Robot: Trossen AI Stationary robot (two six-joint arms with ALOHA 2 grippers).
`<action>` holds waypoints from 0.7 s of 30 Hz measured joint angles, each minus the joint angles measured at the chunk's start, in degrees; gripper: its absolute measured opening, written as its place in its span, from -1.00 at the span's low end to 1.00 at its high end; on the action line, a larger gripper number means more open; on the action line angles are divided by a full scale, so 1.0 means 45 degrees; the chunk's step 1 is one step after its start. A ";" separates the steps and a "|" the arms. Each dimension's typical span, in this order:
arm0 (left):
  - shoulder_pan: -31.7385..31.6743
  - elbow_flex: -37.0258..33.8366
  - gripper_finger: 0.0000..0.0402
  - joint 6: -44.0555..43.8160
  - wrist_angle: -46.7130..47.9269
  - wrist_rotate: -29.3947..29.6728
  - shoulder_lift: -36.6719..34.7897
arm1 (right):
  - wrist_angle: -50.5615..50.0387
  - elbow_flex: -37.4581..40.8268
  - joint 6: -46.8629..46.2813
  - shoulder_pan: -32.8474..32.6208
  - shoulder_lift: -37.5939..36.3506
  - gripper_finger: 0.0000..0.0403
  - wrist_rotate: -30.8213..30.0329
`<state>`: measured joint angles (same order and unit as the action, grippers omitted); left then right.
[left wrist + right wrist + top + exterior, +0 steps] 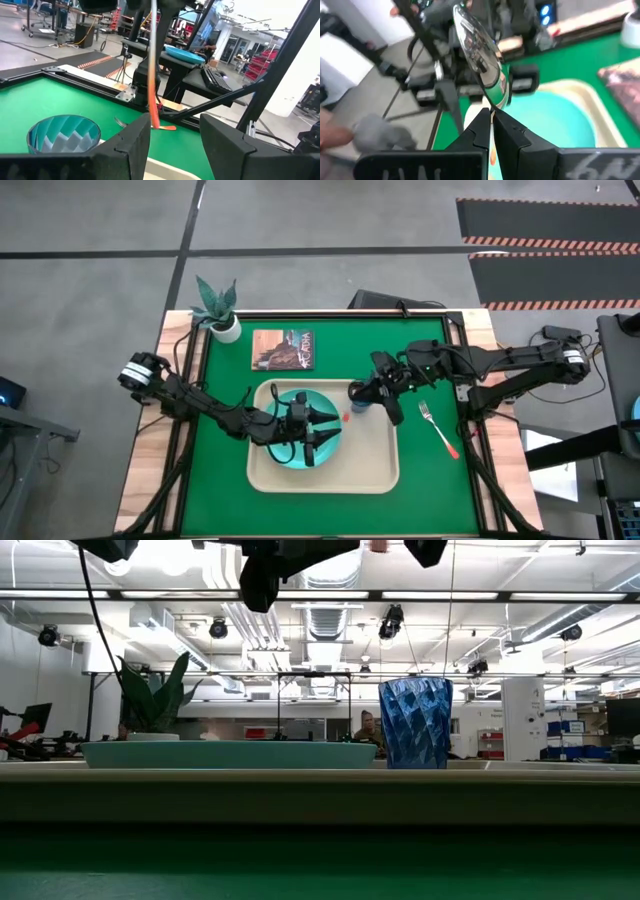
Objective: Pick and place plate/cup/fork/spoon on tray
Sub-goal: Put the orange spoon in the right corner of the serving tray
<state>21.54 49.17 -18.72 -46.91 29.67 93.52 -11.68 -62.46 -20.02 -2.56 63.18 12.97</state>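
Note:
The turquoise plate (288,408) lies on the beige tray (375,470). The dark blue cup (358,392) stands upright in the tray's far right part and shows in the low view (415,725). My left gripper (310,438) is open and empty above the plate; the left wrist view (175,142) shows its spread fingers. My right gripper (358,408) is shut on the spoon (480,45) above the tray, near the cup. The fork (437,427) lies flat on the green table to the right of the tray. My right gripper pinches the spoon's slim neck (491,106), just below the bowl, between its two fingers. The fingers come about level from the table's right side and lie across the spoon. The spoon stands upright and lifted clear, bowl up, its red-orange handle (153,95) hanging down.
A white pot with a green plant (222,320) stands at the table's far left corner. A brown picture card (283,348) lies beyond the tray. The tray's right half (370,445) holds the cup. A person (368,730) shows in the room behind.

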 joint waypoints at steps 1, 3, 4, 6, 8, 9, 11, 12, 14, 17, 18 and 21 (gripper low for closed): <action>0.0000 -0.0001 -0.22 0.0000 0.0060 -0.0012 -0.0050 | -0.0295 0.0001 -0.0041 0.0019 -0.0033 -0.96 0.0240; 0.0000 -0.0010 -0.22 0.0019 0.0428 -0.0093 -0.0253 | -0.1032 -0.0003 -0.0340 0.0023 -0.0154 -0.96 0.0726; 0.0000 -0.0010 -0.22 0.0019 0.0652 -0.0101 -0.0393 | -0.1568 -0.0003 -0.0608 0.0023 -0.0237 -0.96 0.0866; 0.0000 -0.0010 -0.22 0.0029 0.1344 -0.0118 -0.0753 | -0.2455 0.0007 -0.1274 0.0018 -0.0350 -0.96 0.0804; -0.0003 -0.0015 -0.22 0.0031 0.1846 -0.0117 -0.1094 | -0.2762 0.0263 -0.2205 -0.0074 -0.0414 -0.96 0.0749; 0.0000 -0.0016 -0.22 0.0080 0.2124 -0.0118 -0.1306 | -0.2798 0.0479 -0.2671 -0.0158 -0.0441 -0.96 0.0657; 0.0044 -0.0029 -0.22 0.0352 0.2559 -0.0117 -0.1731 | -0.2598 0.1018 -0.3601 -0.0404 -0.0452 -0.96 0.0628; 0.0050 -0.0029 -0.22 0.0492 0.2679 -0.0112 -0.1902 | -0.2438 0.1311 -0.3999 -0.0582 -0.0454 -0.96 0.0576; 0.0184 -0.0033 -0.22 0.0731 0.3311 -0.0106 -0.2303 | -0.1843 0.2031 -0.4779 -0.1029 -0.0546 -0.96 0.0187; 0.0374 -0.0046 -0.22 0.1008 0.4064 -0.0117 -0.2739 | 0.0045 0.3340 -0.5748 -0.1767 -0.0740 -0.96 -0.0460; 0.0424 -0.0058 -0.22 0.1015 0.4251 -0.0119 -0.2851 | 0.0814 0.3835 -0.6109 -0.2033 -0.0809 -0.96 -0.0697; 0.0491 -0.0131 -0.22 0.1090 0.4590 -0.0115 -0.3151 | 0.2779 0.5207 -0.7389 -0.2673 -0.0993 -0.96 -0.1459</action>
<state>23.75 48.58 -13.82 -26.26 29.15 79.34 0.83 -39.03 -53.27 -14.59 58.71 6.41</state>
